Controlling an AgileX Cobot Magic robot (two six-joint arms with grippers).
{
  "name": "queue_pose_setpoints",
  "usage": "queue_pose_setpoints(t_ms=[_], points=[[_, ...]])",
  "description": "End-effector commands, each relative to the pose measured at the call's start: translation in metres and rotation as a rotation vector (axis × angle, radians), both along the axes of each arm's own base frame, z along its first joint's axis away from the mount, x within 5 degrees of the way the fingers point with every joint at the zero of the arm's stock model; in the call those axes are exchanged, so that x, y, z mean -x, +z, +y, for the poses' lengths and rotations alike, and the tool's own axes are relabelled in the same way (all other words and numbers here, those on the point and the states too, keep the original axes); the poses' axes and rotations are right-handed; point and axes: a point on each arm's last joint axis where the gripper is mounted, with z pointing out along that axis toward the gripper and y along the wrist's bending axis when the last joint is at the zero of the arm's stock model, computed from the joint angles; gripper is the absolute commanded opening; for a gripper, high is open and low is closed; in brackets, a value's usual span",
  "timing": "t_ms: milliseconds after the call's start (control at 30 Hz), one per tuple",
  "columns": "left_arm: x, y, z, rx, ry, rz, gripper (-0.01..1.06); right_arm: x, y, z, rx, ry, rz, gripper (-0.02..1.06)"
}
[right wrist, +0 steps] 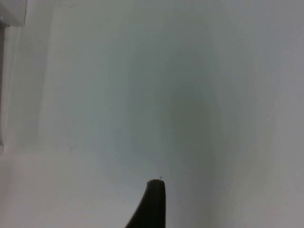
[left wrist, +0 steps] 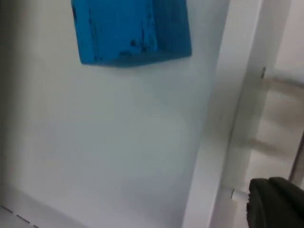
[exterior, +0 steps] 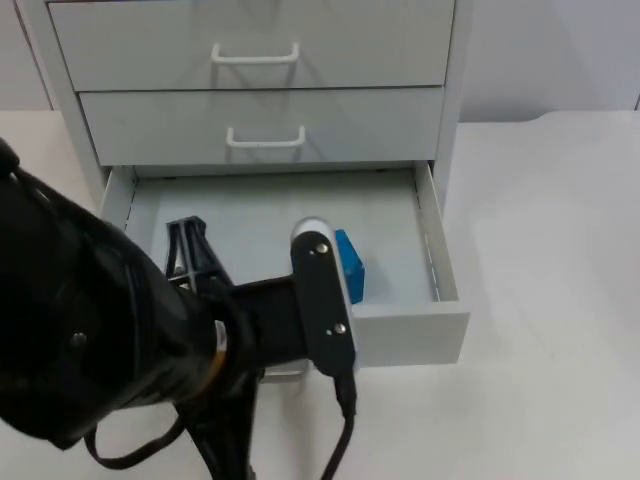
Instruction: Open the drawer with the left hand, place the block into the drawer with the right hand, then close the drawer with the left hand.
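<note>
Just right of the left end effector (exterior: 185, 245), whose grip state cannot be told, blue block (exterior: 349, 266) lies inside the open bottom drawer (exterior: 440, 335), awaiting closure.

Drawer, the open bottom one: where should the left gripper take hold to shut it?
Take the drawer by its front panel, coming from the table side and pushing toward the cabinet. The panel is flat and upright, facing outward; its handle is partly hidden behind the left arm. The block lies inside, just behind that panel.
</note>
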Motion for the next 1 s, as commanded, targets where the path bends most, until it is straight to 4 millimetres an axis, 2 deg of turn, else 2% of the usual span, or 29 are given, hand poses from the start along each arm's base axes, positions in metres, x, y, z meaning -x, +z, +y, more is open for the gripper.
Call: queue_pose_setpoints(t_ms=[0,233,467,600,667,733,967], points=[[-0.001,-0.001,0.0,0.008,0.006,0.008,0.0,0.001,0.0,-0.002,0.005,-0.001,-0.011,0.78],[-0.014,-0.01,-0.008,-0.015,0.025,-0.011,0.0,0.001,0.0,-0.002,0.0,-0.009,-0.011,0.78],[-0.031,-0.012,-0.003,-0.001,0.092,-0.02,0.0,0.001,0.0,-0.002,-0.002,-0.01,-0.011,0.78],[-0.051,-0.004,0.002,0.031,0.144,-0.045,0.0,0.0,0.001,-0.002,-0.004,-0.01,-0.017,0.78],[-0.053,-0.003,0.002,0.036,0.146,-0.048,0.0,0.0,0.001,-0.002,-0.004,-0.01,-0.017,0.78],[-0.067,0.0,0.005,0.048,0.155,-0.052,0.0,0.0,0.001,-0.002,-0.005,-0.01,-0.019,0.78],[-0.1,-0.003,0.01,0.061,0.212,-0.073,0.0,0.0,0.001,-0.002,-0.005,-0.01,-0.019,0.78]])
